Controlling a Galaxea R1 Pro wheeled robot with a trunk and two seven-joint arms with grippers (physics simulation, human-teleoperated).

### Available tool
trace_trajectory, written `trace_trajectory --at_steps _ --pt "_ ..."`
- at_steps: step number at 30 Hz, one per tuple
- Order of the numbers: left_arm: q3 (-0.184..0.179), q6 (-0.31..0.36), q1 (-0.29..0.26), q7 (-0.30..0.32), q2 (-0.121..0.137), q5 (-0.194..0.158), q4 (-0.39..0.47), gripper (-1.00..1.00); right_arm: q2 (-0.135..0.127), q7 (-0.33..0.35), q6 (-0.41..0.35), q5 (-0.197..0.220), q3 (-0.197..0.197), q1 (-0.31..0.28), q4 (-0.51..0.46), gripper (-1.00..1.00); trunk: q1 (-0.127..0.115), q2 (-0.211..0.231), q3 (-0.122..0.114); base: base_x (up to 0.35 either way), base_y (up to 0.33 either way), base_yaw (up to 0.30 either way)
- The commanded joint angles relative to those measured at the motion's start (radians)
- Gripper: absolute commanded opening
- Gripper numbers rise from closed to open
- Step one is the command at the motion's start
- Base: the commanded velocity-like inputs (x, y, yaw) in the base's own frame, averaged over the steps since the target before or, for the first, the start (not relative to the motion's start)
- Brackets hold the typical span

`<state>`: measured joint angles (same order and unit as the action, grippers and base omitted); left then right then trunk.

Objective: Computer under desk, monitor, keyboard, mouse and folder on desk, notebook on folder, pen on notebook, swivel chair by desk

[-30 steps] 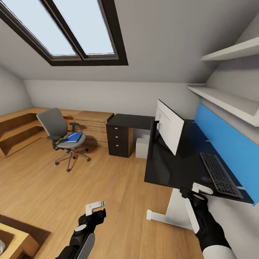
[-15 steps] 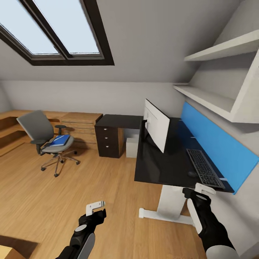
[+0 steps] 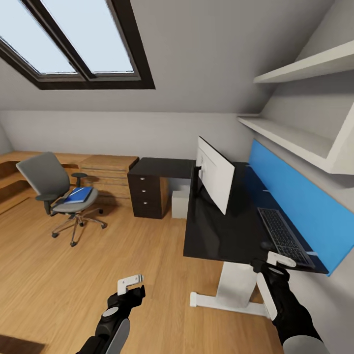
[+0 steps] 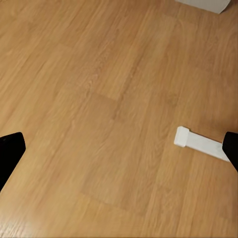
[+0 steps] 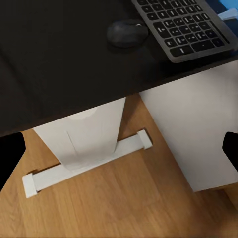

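Head view, left to right. Swivel chair (image 3: 55, 196) stands on the wood floor (image 3: 98, 260) at far left, well apart from the desk (image 3: 221, 236), w/ the folder (image 3: 78, 194) lying flat on its seat; a thin pale strip shows on the folder, can't tell what it is. Behind the chair runs low wooden shelving (image 3: 105, 169). Next comes the desk's dark drawer unit (image 3: 146, 194), then the computer (image 3: 180, 201) on the floor under the desk's back wing. Monitor (image 3: 215, 173) stands upright on the black top, pale back toward the camera. Further right, the keyboard (image 3: 284, 236) lies on the top along the blue wall panel (image 3: 300, 201), and the mouse (image 3: 267, 245) sits just beside its near end, close to the desk's front edge.

Left gripper (image 3: 130, 281) hovers high over bare floor, fingers wide apart, holding nothing. Right gripper (image 3: 280, 259) hangs just in front of the desk edge near the mouse, also spread open and empty; its wrist view looks down on the mouse (image 5: 127, 32), keyboard corner (image 5: 184, 27) and the white pedestal leg (image 5: 87, 134).
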<state>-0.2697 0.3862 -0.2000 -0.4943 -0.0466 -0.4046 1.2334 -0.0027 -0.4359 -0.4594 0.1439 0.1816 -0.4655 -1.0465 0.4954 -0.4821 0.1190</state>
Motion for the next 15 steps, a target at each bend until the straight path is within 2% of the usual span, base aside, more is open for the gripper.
trace_trajectory --at_steps 1,4,7,10,13,15 --pt "-0.002 0.002 -0.001 -0.009 0.000 -0.008 0.001 1.00 0.000 -0.006 -0.002 0.010 -0.002 -0.001 0.006 1.00 0.001 -0.002 0.002 0.046 0.000 0.000" --pt "-0.002 0.002 -0.001 -0.008 0.000 -0.008 0.001 1.00 -0.002 -0.006 -0.001 0.010 -0.003 -0.001 0.028 1.00 0.001 -0.002 0.002 0.032 0.000 0.000" --pt "-0.002 0.001 -0.001 -0.009 0.001 -0.007 0.001 1.00 -0.025 -0.005 0.031 0.011 -0.006 -0.001 0.085 1.00 0.001 -0.002 0.002 0.203 0.000 0.000" --pt "-0.002 0.001 -0.001 -0.008 0.001 -0.009 0.001 1.00 -0.034 -0.005 0.043 0.011 -0.006 -0.001 0.097 1.00 0.001 -0.002 0.002 0.140 0.000 0.000" --pt "-0.002 0.001 -0.001 -0.007 0.001 -0.009 0.001 1.00 -0.037 -0.004 0.046 0.011 -0.007 -0.001 0.102 1.00 0.001 -0.002 0.002 0.049 0.000 0.000" --pt "-0.002 0.001 -0.001 -0.007 0.001 -0.008 0.001 1.00 -0.038 -0.004 0.057 0.011 -0.007 -0.002 0.139 1.00 0.001 -0.002 0.002 0.178 0.000 0.000"
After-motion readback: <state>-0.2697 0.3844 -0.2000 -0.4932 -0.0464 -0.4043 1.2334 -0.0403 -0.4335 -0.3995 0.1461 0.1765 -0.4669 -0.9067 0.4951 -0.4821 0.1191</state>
